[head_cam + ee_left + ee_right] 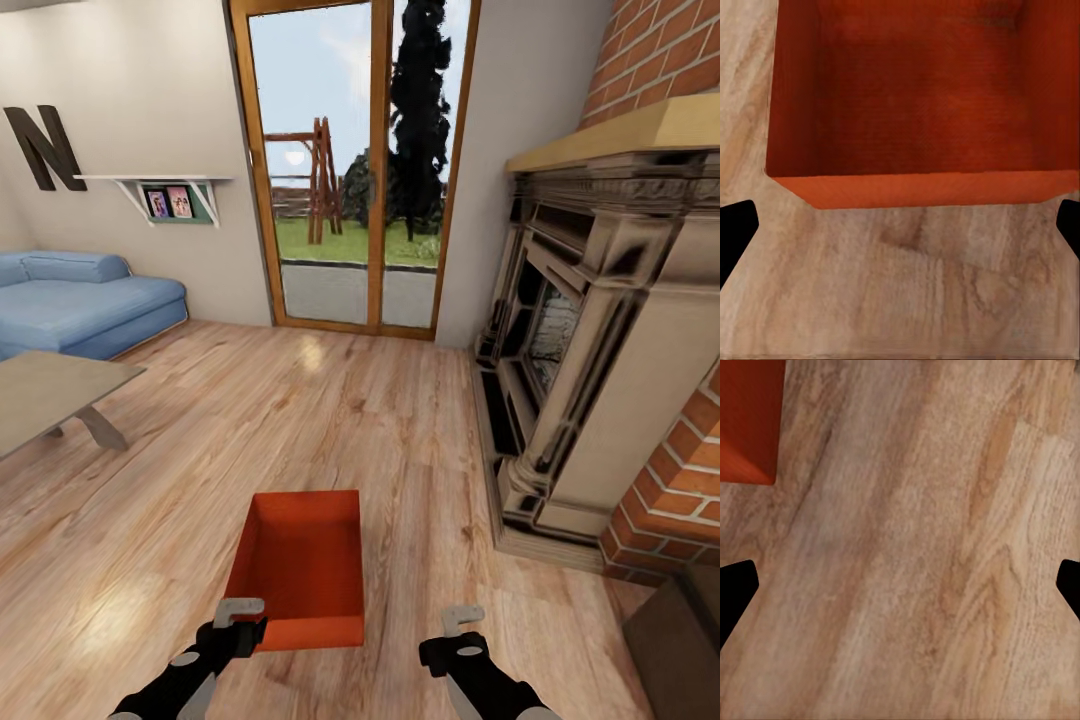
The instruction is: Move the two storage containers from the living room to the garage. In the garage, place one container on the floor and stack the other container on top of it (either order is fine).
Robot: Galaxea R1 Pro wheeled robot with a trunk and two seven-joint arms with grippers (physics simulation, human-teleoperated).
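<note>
Indoors, a wood plank floor (400, 440) stretches toward a brick fireplace (600, 330), glass patio doors (355, 170) and a blue sofa (85, 300). One red-orange storage container (300, 570) sits empty on the planks, directly ahead. Both claws hover spread wide and hold nothing: the left gripper (240, 615) at the container's near left corner, the right gripper (462, 625) well apart over bare wood.

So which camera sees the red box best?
The head view: the whole storage container sits on the wood floor. The left wrist view shows its near wall and inside up close; the right wrist view catches one corner.
</note>
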